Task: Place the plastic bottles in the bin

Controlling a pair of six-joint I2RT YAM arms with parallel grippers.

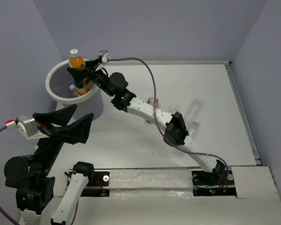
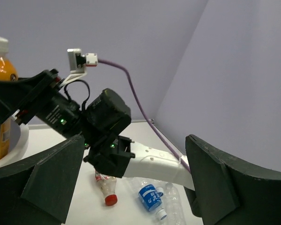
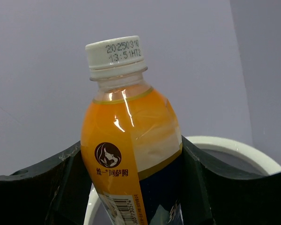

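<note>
Left gripper (image 1: pixel 83 114) hangs spread and empty on the near side of the bin (image 1: pixel 51 85). A clear bottle (image 1: pixel 195 110) lies well to the bin's right. Right gripper (image 1: pixel 82 73) clamps the orange drink bottle (image 1: pixel 77 62) upright over the bin's mouth. Lowering it below the rim before release should prevent bounce-out.

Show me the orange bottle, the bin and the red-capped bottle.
orange bottle (image 3: pixel 131 154), right wrist view, its orange body.
bin (image 1: pixel 50 76), top external view, its left rim.
red-capped bottle (image 2: pixel 111 200), left wrist view, its red cap.

Bin (image 1: pixel 48 83): far left of surface (image 1: pixel 215 89). Juice bottle (image 1: pixel 77 62): upright in right end effector (image 1: pixel 83 73), over bin. Other bottles (image 1: pixel 195 108): lying mid-surface, right of bin, beside right arm (image 1: pixel 140 108).
</note>
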